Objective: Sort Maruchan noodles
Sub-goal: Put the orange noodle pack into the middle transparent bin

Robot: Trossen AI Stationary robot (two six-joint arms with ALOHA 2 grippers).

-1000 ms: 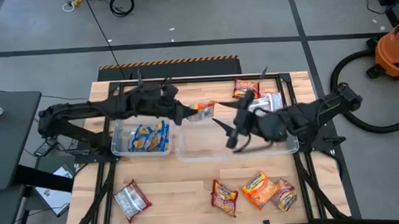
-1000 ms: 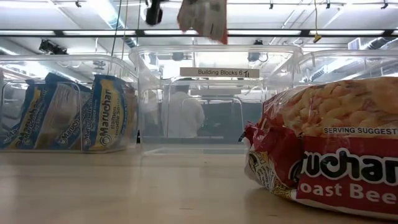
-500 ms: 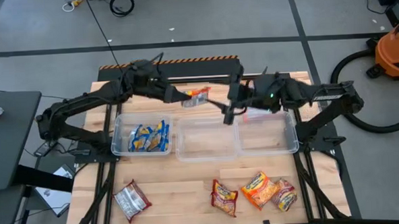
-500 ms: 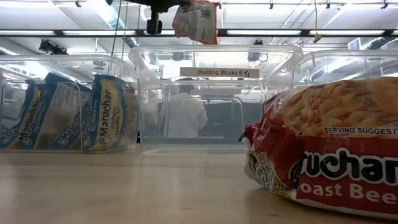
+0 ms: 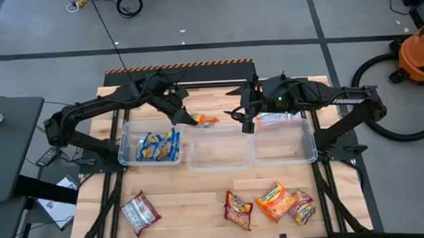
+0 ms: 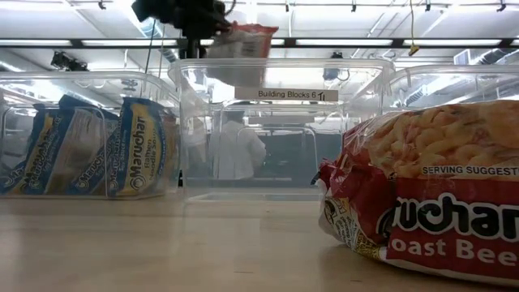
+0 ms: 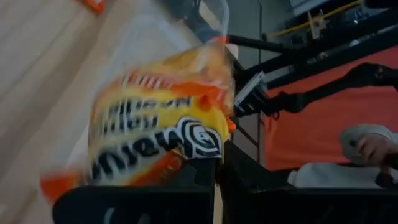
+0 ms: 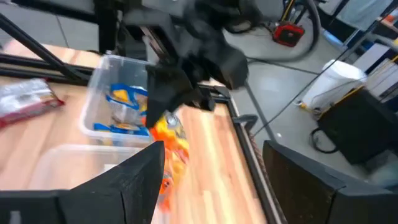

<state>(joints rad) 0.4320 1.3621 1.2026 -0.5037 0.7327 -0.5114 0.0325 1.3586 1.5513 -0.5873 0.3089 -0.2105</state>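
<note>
Maruchan noodles lie scattered in crinkly, palm-sized plastic packets. One orange-yellow packet (image 5: 205, 120) hangs pinched in the left gripper (image 5: 190, 119), whose fingers are pressed together on its glossy, wrinkled wrapper just beyond the far rim of the middle bin (image 5: 219, 152), near the table's centre. In the left wrist view the packet (image 7: 163, 134) bulges soft and pillow-like above the dark fingers. Blue-and-white packets (image 5: 158, 145) stand on edge inside the left bin (image 5: 124, 146), a clear, hard-walled rectangular tub at about nine o'clock from the table's centre. A red-and-silver packet (image 5: 138, 211) lies flat on the bare wood at seven o'clock. Three more packets (image 5: 271, 202), orange and red, cluster at five o'clock near the front edge, only the right two touching.

The right gripper (image 5: 244, 115) hovers with its fingers spread wide and nothing between them, at about one o'clock, over the far rim where the middle bin meets the right bin (image 5: 299, 151); a pale packet (image 5: 272, 118) lies just beyond that rim under the arm. The three bins sit side by side, touching, in a row across the table. The middle bin's floor shows bare, and a broad strip of pale wooden table (image 5: 187, 206) lies open between the bins and the front packets.
</note>
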